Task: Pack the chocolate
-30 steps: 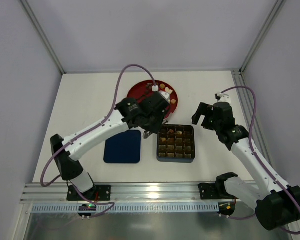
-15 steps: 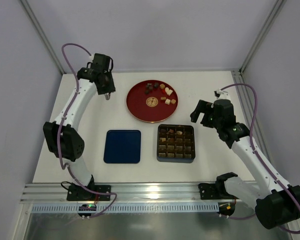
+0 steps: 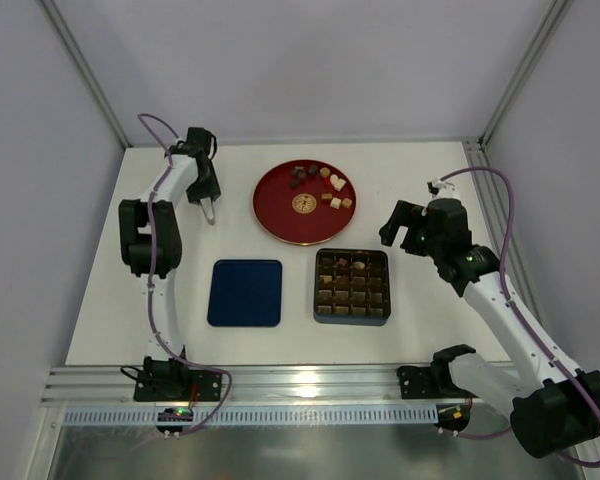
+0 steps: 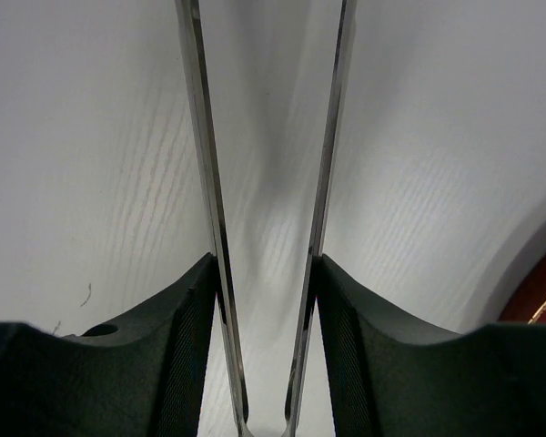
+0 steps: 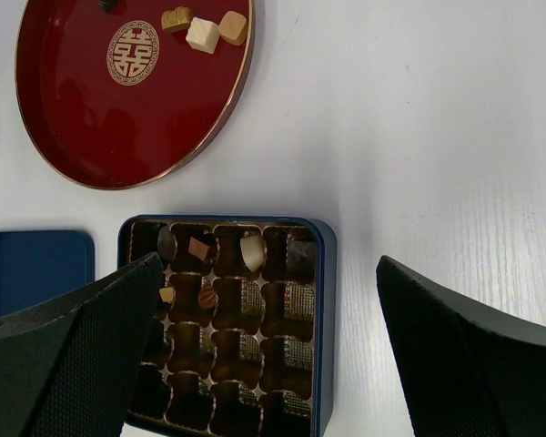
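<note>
The right gripper [image 3: 406, 234] is held spread to its full width, and nothing is gripped in it. Just below and ahead of it, framed between its two dark fingers, the dark compartment tray [image 5: 320, 273] is seen on the white table [image 5: 419, 137]. About six chocolates [image 5: 252, 252] can be counted in the tray, all in the two rows lying farthest ahead of the gripper. The other compartments appear empty. Off to the gripper's left, just beside the tray but not touching it, the navy lid [image 5: 36, 264] is laid flat. Farther ahead and to the left, the red plate [image 5: 118, 109] is found. Loose tan, cream and dark pieces are gathered near its far rim.

The left gripper [image 3: 210, 212] is held well apart from all of this. Its thin metal blades are parted to a moderate gap and nothing is caught between them. Only bare table is seen directly beneath it. A sliver of the plate's edge is caught off to its right in the wrist view, and the tray and lid lie farther off on that same side.

The task is judged to be at an early stage. A handful of pieces has been packed, roughly a dozen are left on the plate, and most compartments are unfilled. The lid is not on the tray, so closing, if it is called for, is not yet done.
</note>
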Controlling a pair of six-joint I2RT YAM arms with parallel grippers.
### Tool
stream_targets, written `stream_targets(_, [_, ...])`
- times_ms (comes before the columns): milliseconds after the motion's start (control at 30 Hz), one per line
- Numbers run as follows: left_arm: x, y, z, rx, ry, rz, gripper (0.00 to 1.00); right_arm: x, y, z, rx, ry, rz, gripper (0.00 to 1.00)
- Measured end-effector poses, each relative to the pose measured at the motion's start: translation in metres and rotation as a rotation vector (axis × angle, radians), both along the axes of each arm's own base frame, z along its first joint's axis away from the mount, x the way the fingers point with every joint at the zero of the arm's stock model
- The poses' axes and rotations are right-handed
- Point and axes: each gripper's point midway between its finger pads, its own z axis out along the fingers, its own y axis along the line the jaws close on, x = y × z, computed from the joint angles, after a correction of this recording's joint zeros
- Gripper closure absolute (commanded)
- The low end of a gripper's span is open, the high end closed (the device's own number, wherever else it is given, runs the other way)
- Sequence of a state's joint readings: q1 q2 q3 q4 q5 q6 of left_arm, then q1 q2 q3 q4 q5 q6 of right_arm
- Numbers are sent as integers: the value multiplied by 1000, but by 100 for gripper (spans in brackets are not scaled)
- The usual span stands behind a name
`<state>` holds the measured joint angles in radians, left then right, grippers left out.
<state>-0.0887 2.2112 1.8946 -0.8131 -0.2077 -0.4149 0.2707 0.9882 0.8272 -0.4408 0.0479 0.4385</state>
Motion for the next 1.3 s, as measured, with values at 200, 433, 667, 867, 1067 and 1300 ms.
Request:
stream_targets(200, [3,11,-8,1,4,18,47,0,0,0,1,1,2,0])
stream_targets(433, [3,13,-19,1,23,21,40,-1,1,-2,3,4,5,0])
stream_targets(667, [2,13,-24,-1,32,18,32,0,1,-2,4,2,5,0])
stream_targets(867, [3,13,-24,1,30,13,24,-1,1,-4,2,6,5,0])
stream_targets(1067, [3,13,-24,5,32,3,20,-1,1,-4,2,7,5,0])
stream_targets(1300, [5,13,-21,9,26,-7,17,-2,1,-6,0,11,5,0])
